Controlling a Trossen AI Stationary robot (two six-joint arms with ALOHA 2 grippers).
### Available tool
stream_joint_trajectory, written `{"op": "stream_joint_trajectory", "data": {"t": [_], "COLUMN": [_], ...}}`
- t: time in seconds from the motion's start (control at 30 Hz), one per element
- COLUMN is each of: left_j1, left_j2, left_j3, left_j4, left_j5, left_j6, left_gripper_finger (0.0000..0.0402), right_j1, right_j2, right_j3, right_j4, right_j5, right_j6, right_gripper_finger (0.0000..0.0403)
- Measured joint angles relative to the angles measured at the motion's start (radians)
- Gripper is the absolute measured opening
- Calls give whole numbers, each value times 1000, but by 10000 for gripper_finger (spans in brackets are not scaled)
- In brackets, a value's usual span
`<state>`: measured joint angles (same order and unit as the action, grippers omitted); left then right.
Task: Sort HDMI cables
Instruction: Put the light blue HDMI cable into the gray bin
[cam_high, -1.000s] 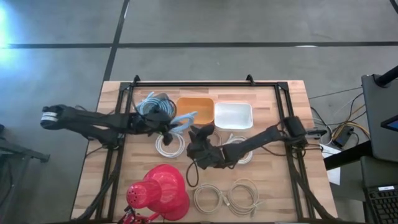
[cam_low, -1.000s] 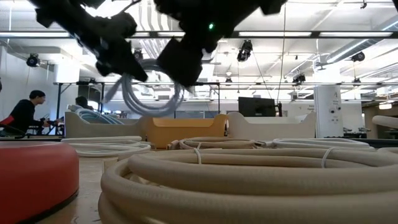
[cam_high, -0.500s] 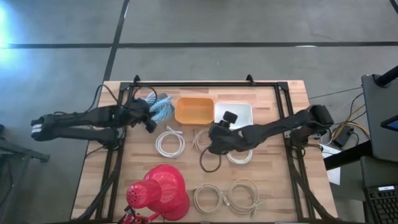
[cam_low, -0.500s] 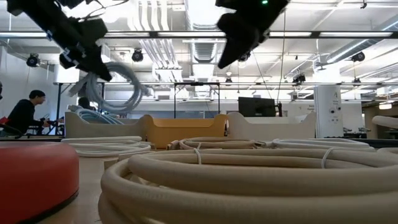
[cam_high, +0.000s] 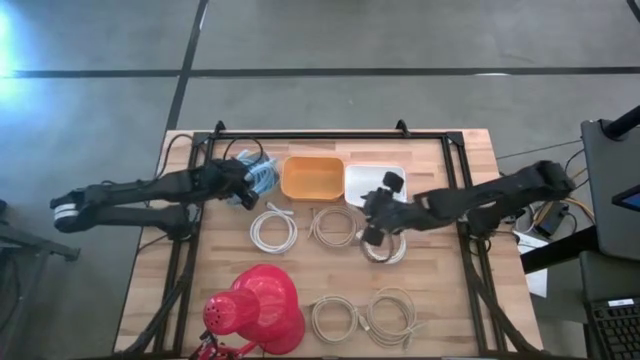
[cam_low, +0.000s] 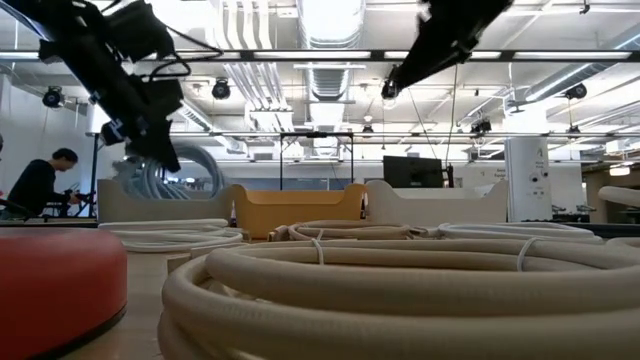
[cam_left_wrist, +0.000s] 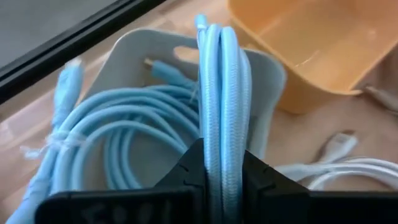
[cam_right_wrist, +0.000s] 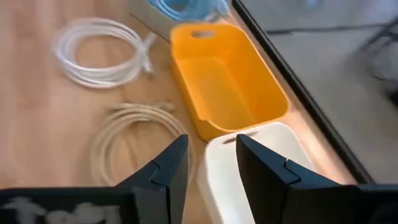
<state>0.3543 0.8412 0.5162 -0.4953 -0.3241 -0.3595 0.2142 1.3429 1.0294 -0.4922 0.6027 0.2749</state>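
Note:
My left gripper (cam_high: 243, 186) (cam_left_wrist: 221, 171) is shut on a light blue HDMI cable coil (cam_high: 263, 178) (cam_low: 185, 165) over the grey bin (cam_left_wrist: 268, 73) at the table's far left. That bin holds more light blue cables (cam_left_wrist: 118, 134). My right gripper (cam_high: 372, 212) (cam_right_wrist: 211, 158) is open and empty. It hovers above the near edge of the white bin (cam_high: 375, 184) (cam_right_wrist: 249, 168), beside the orange bin (cam_high: 313, 177) (cam_right_wrist: 224, 87). Two white coils (cam_high: 272, 228) and a beige coil (cam_high: 335, 225) (cam_high: 385, 247) lie flat on the table. My left gripper pinches several strands of the light blue coil at one side of its loop (cam_left_wrist: 221, 158) between its two fingers (cam_left_wrist: 186, 177). The strands run along the fingers. The coil stands on edge, hanging below the gripper, and its lower part reaches the grey bin's rim (cam_low: 170, 185).
A red cone-shaped lamp (cam_high: 255, 305) lies near the table's near edge, with two more beige coils (cam_high: 337, 318) (cam_high: 392, 315) to its right. A black frame (cam_high: 330, 135) runs along the far edge. A person (cam_low: 35, 185) sits in the room beyond.
My left gripper carried the light blue coil from the table's middle toward the far left and lowered it over the grey bin. My right gripper drew away from that coil toward the table's right and now hovers by the white bin.

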Motion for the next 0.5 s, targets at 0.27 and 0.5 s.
{"op": "stream_joint_trajectory", "data": {"t": [0.27,0.5], "left_j1": [24,24], "left_j2": [39,51], "left_j3": [-29,-3], "left_j4": [-1,-59], "left_j5": [-34,-44], "left_j6": [37,47], "left_gripper_finger": [69,124], "right_j1": [0,1], "right_j2": [-194,-230], "right_j3": [-301,-431], "right_j4": [373,564], "right_j5": [-79,-206], "right_j6": [-4,21], "right_gripper_finger": [127,127]}}
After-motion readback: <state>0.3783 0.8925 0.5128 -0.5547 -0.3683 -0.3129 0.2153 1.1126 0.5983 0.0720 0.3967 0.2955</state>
